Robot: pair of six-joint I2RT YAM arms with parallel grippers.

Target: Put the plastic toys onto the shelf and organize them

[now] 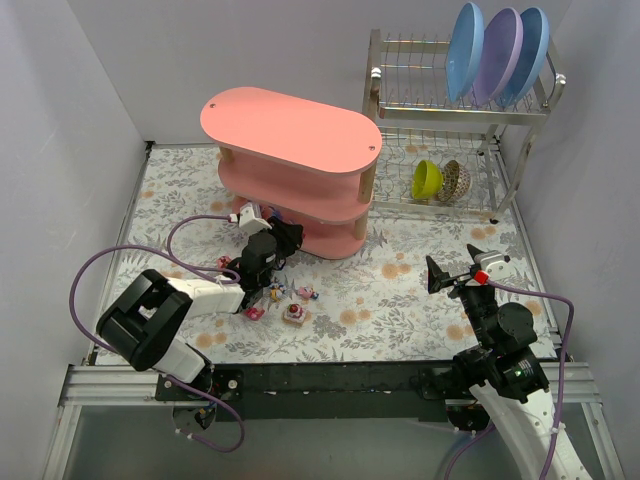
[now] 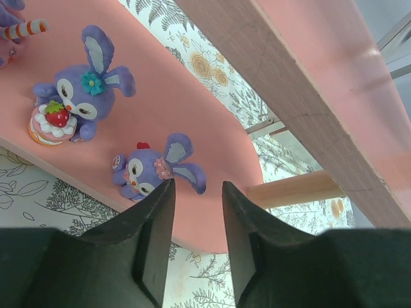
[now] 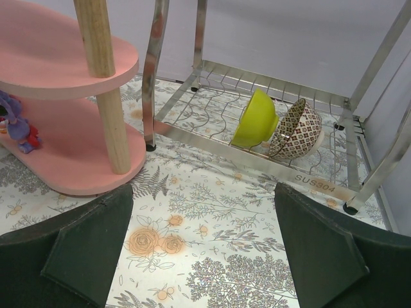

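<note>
On the lowest tier of the pink oval shelf (image 2: pixel 192 96), two purple plastic rabbit toys (image 2: pixel 83 90) (image 2: pixel 151 168), a third toy (image 2: pixel 16 29) cut off; more toys (image 1: pixel 294 314) on the floral surface (image 1: pixel 400 300); left hand (image 2: pixel 197 186) narrow, empty; right hand (image 3: pixel 202 192) wide.

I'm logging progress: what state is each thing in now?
Left gripper: open, empty.
Right gripper: wide open, empty.
Pink three-tier oval shelf: upright, purple bunny figurines on its bottom tier.
Loose small plastic toys: on the table, not yet shelved.
Lime-green bowl: tipped on its side in the metal wire rack.
</note>
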